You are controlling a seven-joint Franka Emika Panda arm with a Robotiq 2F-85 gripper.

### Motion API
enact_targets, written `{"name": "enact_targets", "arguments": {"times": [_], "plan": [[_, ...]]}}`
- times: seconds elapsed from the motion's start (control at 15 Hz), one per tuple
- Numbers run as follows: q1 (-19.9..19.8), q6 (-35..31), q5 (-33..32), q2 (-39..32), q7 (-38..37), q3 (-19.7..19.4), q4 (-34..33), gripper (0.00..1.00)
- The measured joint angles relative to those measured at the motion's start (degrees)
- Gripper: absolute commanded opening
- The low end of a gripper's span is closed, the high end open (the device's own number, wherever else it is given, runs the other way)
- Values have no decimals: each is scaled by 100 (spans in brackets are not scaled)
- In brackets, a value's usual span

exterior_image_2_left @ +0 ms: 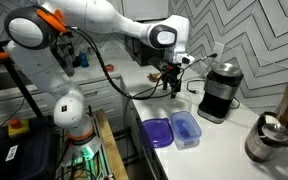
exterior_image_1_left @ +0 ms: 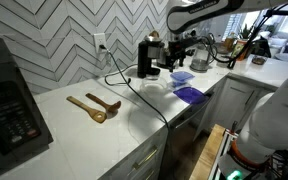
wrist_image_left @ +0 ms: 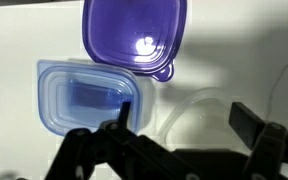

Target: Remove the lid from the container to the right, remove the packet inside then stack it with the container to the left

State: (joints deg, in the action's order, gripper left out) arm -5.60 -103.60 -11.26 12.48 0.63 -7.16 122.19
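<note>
Pincer (wrist_image_left: 184, 113) agape above pale blue lid (wrist_image_left: 84, 95)

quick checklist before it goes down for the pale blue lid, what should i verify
1. Tool open: ok, fingers spread apart in the wrist view.
2. Tool centred over the lid: not ok, the lid sits off to one side of the gap.
3. Tool above the counter, touching nothing: ok in both exterior views.
4. Lid free of the purple piece: cannot tell, their edges meet or overlap.
5. Packet under the lid: cannot tell, only a darker patch shows through.
</note>
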Motion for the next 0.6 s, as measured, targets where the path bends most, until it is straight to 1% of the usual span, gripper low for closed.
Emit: {"name": "enact_targets", "arguments": {"times": [0.27, 0.6], "plan": [[-39, -5, -167, -533, -67, 3, -318, 100], [-139, -99, -167, -794, -53, -48, -494, 100]]}}
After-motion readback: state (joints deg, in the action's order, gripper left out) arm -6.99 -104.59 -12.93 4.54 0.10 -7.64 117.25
